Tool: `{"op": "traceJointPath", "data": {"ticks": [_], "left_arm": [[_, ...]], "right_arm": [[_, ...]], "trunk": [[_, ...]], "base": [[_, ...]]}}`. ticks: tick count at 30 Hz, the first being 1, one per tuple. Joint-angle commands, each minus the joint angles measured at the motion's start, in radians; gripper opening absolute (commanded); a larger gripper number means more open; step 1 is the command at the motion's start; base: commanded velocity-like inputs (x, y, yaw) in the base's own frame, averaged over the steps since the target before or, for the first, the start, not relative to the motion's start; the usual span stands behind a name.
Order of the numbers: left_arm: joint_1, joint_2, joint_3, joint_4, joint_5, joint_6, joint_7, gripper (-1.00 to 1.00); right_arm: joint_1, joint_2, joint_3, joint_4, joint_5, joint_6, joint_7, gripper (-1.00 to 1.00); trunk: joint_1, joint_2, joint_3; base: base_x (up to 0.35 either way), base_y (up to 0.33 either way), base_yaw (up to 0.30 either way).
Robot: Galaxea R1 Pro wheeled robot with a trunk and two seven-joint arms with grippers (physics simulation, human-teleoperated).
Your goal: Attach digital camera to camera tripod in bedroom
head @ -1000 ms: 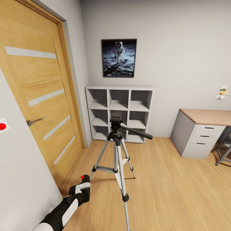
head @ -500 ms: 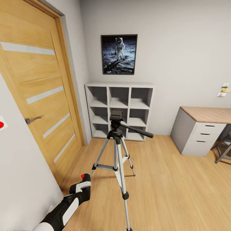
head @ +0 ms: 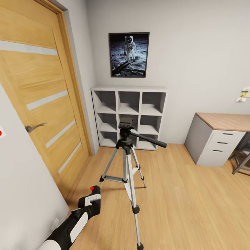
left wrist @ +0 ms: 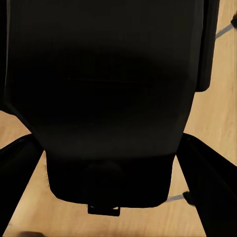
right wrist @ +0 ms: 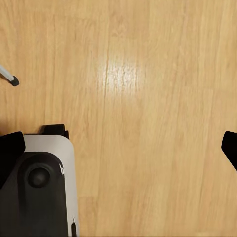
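The camera tripod (head: 126, 152) stands on the wood floor mid-room, legs spread, with its black head (head: 125, 123) bare and the pan handle (head: 149, 139) pointing right. My left gripper (head: 92, 200) is low and to the tripod's left, shut on the digital camera (head: 94, 191), whose red spot faces up. In the left wrist view the black camera body (left wrist: 113, 89) sits between the two fingers (left wrist: 19, 173). My right gripper (right wrist: 118, 148) hangs open over bare floor, and one tripod foot (right wrist: 13, 80) shows near it.
An oak door (head: 38, 104) lines the left wall. A white cube shelf (head: 129, 116) stands behind the tripod under a framed astronaut picture (head: 128, 54). A desk with drawers (head: 218, 140) and chair legs (head: 243, 159) are at the right. The robot's base (right wrist: 44, 187) shows below the right gripper.
The whole head view has shifted a little as the robot moves. My left gripper with the camera has edged slightly right, toward the tripod.
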Motion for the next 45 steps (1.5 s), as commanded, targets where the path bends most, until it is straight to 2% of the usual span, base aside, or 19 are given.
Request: {"op": "traceJointPath", "data": {"ticks": [1,5,12,45], "left_arm": [[-0.001,-0.003,-0.005,-0.004,0.009,0.004,0.011,-1.00],[-0.001,-0.017,-0.006,-0.008,0.008,0.005,0.013,-1.00],[-0.001,-0.027,-0.014,-0.011,0.005,0.005,0.013,-1.00],[-0.001,-0.026,-0.016,-0.007,0.005,0.007,0.011,-1.00]], "right_arm": [[0.000,0.000,0.000,-0.001,-0.001,0.002,-0.002,1.00],[0.000,0.000,0.000,-0.001,-0.001,0.002,-0.002,1.00],[0.000,0.000,0.000,-0.001,-0.001,0.002,-0.002,1.00],[0.000,0.000,0.000,-0.001,0.000,0.002,-0.002,1.00]], "trunk": [[0.001,-0.002,-0.004],[0.001,-0.002,-0.010],[0.001,-0.002,-0.021],[0.001,-0.002,-0.074]], "base": [[0.000,0.000,0.000],[0.000,0.000,0.000],[0.000,0.000,0.000],[0.000,0.000,0.000]]}}
